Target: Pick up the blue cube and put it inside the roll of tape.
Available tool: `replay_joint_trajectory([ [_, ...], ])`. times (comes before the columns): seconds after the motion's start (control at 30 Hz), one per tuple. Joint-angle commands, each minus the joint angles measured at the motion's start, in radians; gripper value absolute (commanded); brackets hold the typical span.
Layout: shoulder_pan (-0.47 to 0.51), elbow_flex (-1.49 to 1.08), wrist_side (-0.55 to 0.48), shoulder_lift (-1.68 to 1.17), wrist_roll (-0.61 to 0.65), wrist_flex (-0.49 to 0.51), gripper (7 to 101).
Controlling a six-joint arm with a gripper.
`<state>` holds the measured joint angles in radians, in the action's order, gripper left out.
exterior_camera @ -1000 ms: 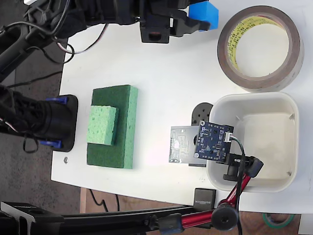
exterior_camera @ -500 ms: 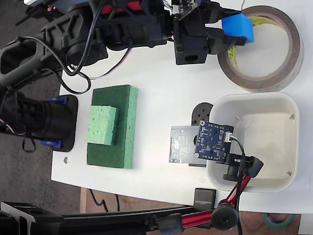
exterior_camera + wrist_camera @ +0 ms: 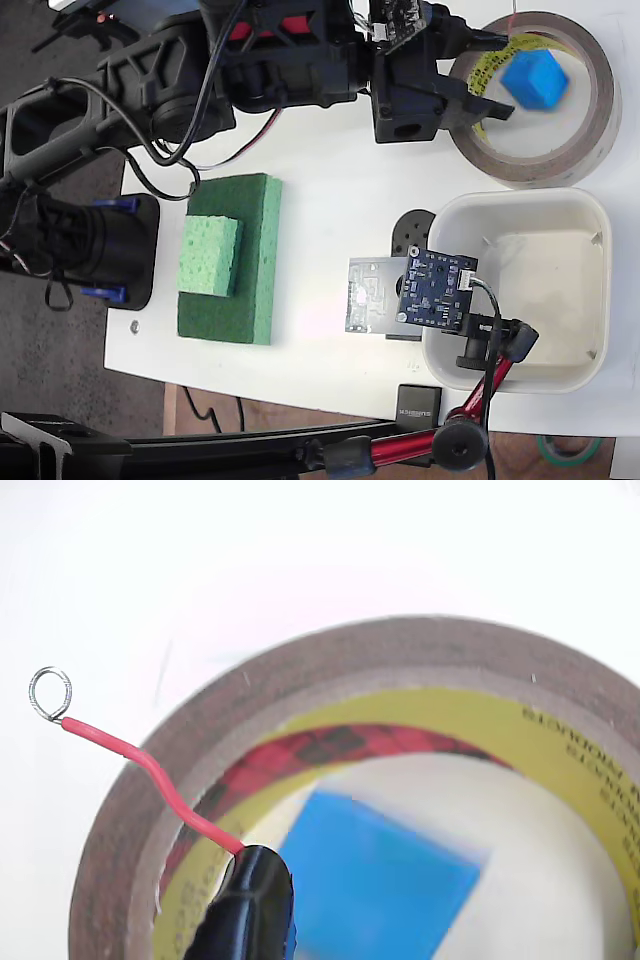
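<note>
Inside the roll of tape (image 3: 531, 97), toward its upper half in the fixed view, we saw the blue cube (image 3: 535, 79) lying free on the white table (image 3: 330, 170) that showed through the ring. The gripper (image 3: 490, 75) stood at the roll's left rim with its two black fingers (image 3: 478, 41) spread apart, one reaching over the top edge of the ring and one lower, and nothing between them; the cube sat just right of their tips, not touching either.

In the wrist view we looked down into the same roll (image 3: 400, 780): the cube (image 3: 375, 885) appeared blurred within the yellowish core. That core carried dark print along its right side, too small and slanted for us to read, and a red-and-black tartan band on its left inner wall. A red wire (image 3: 150, 770) ending in a small metal ring (image 3: 50, 694) rose from a black finger (image 3: 250, 905) across the roll's brown rim.

Below the roll in the fixed view stood a white tub (image 3: 520, 290); left of that lay a blue circuit board (image 3: 436, 290) and green sponges (image 3: 228, 258).
</note>
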<state>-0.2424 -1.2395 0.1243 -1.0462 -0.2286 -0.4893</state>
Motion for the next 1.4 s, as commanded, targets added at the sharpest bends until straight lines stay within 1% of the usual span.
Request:
replay_joint_trajectory([
  [0.03, -0.005, -0.055, 0.012, -0.071, 0.003, 0.000, 100.0],
  [0.1, -0.009, -0.147, 0.032, -0.158, 0.008, -0.009, 100.0],
  [0.23, -0.008, -0.446, 0.058, -0.419, 0.008, 0.017, 100.0],
  [0.3, -0.003, -0.583, 0.066, -0.546, 0.006, -0.008, 100.0],
  [0.43, 0.029, -0.816, 0.023, -0.785, 0.021, -0.071, 100.0],
  [0.57, 0.074, -1.071, -0.006, -1.069, 0.058, -0.078, 100.0],
  [0.73, 0.129, -1.342, -0.018, -1.387, 0.075, -0.087, 100.0],
  [0.9, 0.144, -1.493, 0.008, -1.612, 0.092, -0.149, 100.0],
  [1.0, 0.172, -1.574, -0.005, -1.752, 0.106, -0.195, 100.0],
  [1.17, 0.176, -1.692, -0.003, -2.011, 0.123, -0.290, 100.0],
  [1.2, 0.176, -1.686, 0.006, -1.999, 0.137, -0.302, 100.0],
  [1.23, 0.176, -1.703, 0.006, -1.996, 0.138, -0.285, 100.0],
  [1.4, 0.181, -1.755, 0.008, -2.008, 0.143, -0.282, 100.3],
])
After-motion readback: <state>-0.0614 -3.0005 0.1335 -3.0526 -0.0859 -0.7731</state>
